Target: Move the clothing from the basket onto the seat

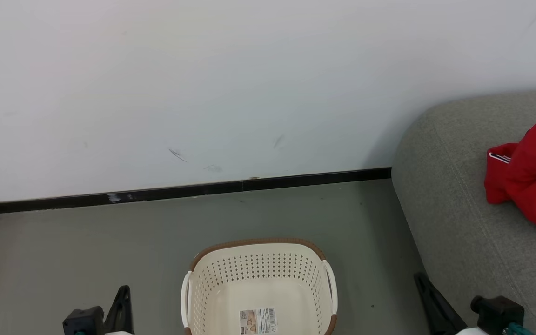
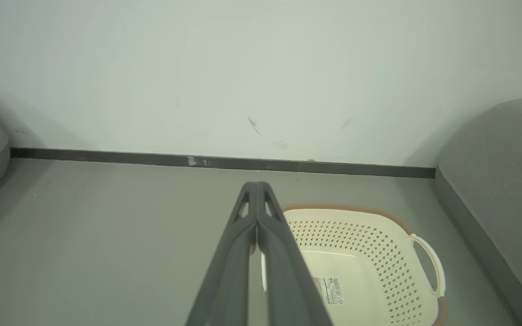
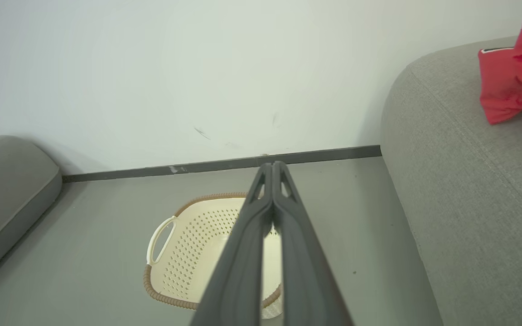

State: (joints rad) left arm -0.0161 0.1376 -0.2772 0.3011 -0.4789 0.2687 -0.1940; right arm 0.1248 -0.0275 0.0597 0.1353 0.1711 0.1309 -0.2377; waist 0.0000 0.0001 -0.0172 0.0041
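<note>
The red clothing (image 1: 531,179) lies bunched on the grey seat (image 1: 454,204) at the right, a white-trimmed edge showing; it appears again as clothing (image 3: 510,77) on the seat (image 3: 469,172). The cream basket (image 1: 258,274) stands on the floor at bottom centre with nothing in it but its paper label (image 1: 257,321). My left gripper (image 2: 256,186) is shut with nothing held, to the left of the basket (image 2: 379,244). My right gripper (image 3: 273,166) is shut too, holding nothing, to the right of the basket (image 3: 188,244) and beside the seat's edge.
A white wall (image 1: 203,93) with a black baseboard (image 1: 179,190) closes off the back. Grey floor (image 1: 63,251) spreads around the basket. Another grey cushion (image 3: 7,194) sits at the far left.
</note>
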